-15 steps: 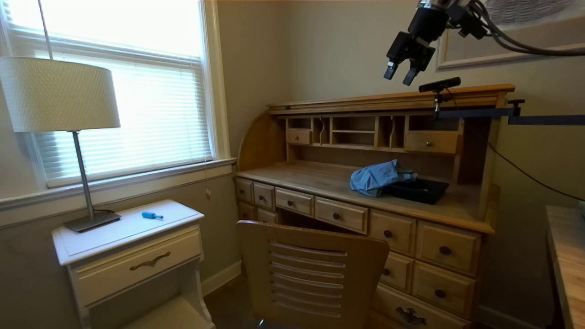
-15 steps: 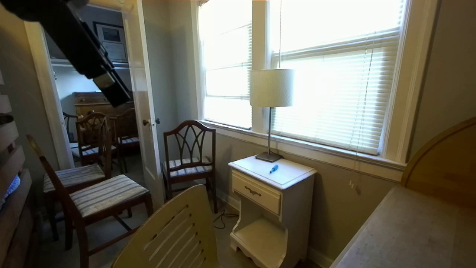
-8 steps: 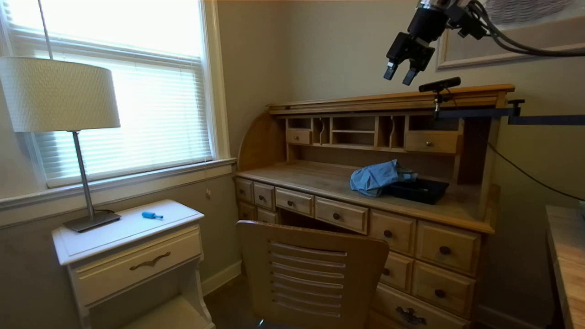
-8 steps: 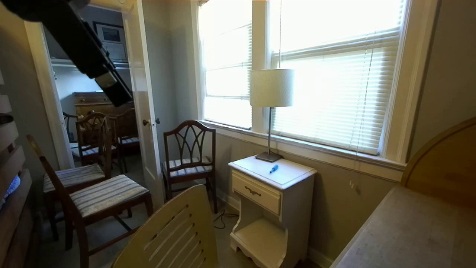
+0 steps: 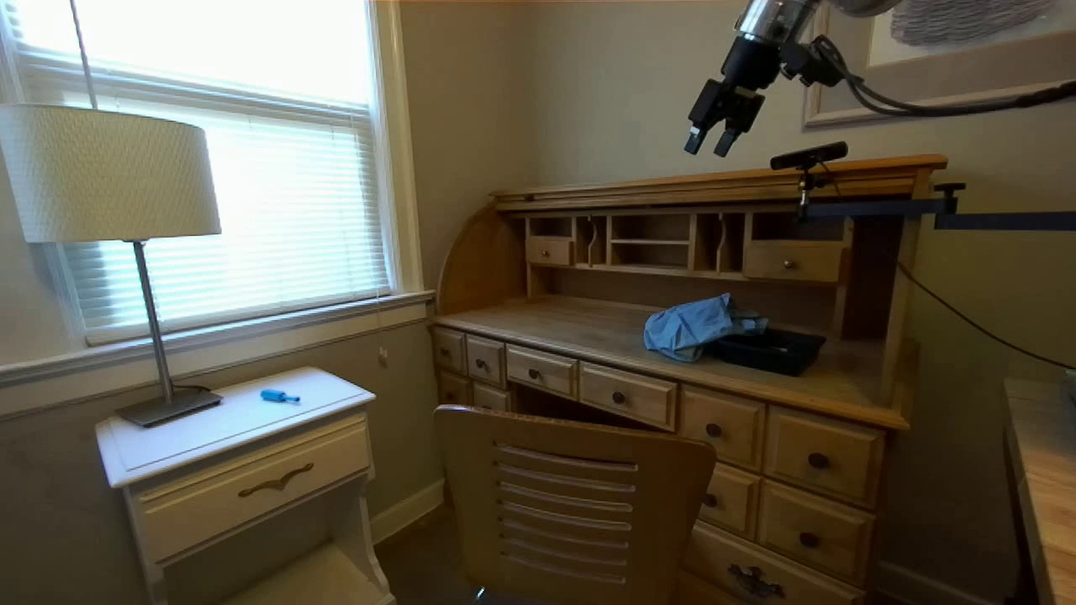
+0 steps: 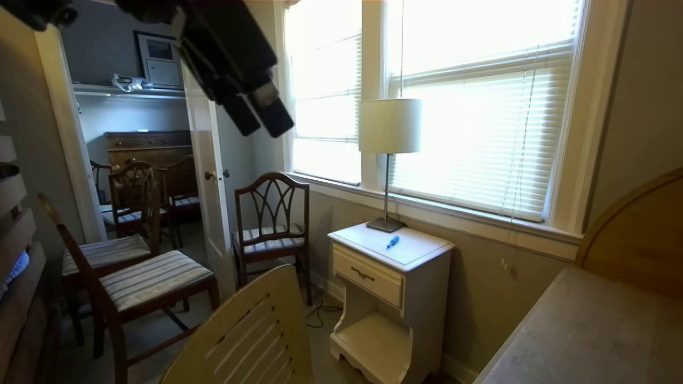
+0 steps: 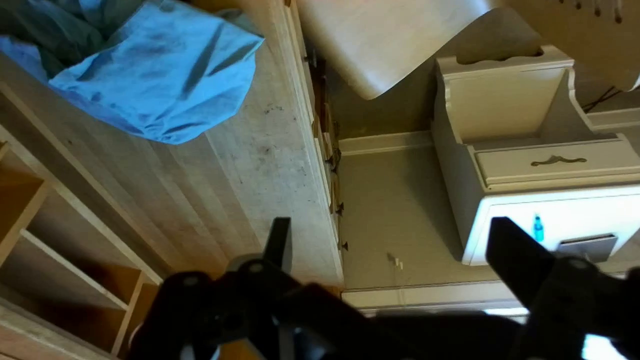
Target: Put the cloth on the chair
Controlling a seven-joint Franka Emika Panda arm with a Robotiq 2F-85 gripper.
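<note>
By my reading none of the job is done: the blue cloth (image 5: 686, 328) lies crumpled on the bench (image 5: 551, 314), near its front edge and well apart from its left corner in an exterior view, part of it seeming to lap the black tray (image 5: 777, 362). Gripping, lifting, carrying and letting go are all left. I take the slatted chair (image 5: 572, 514), standing at the bench's front edge, as the goal, though striped-seat chairs (image 6: 157, 280) show too. I have the pincer (image 5: 709, 144) high up, well apart from the cloth, its fingers (image 7: 277, 242) spread wide with nothing between them, slanting down toward the bench's left end. In my wrist view the bench's front edge runs through the gap while the cloth sits outside it, so I judge the next move needs a sideways swing, then a descent.
</note>
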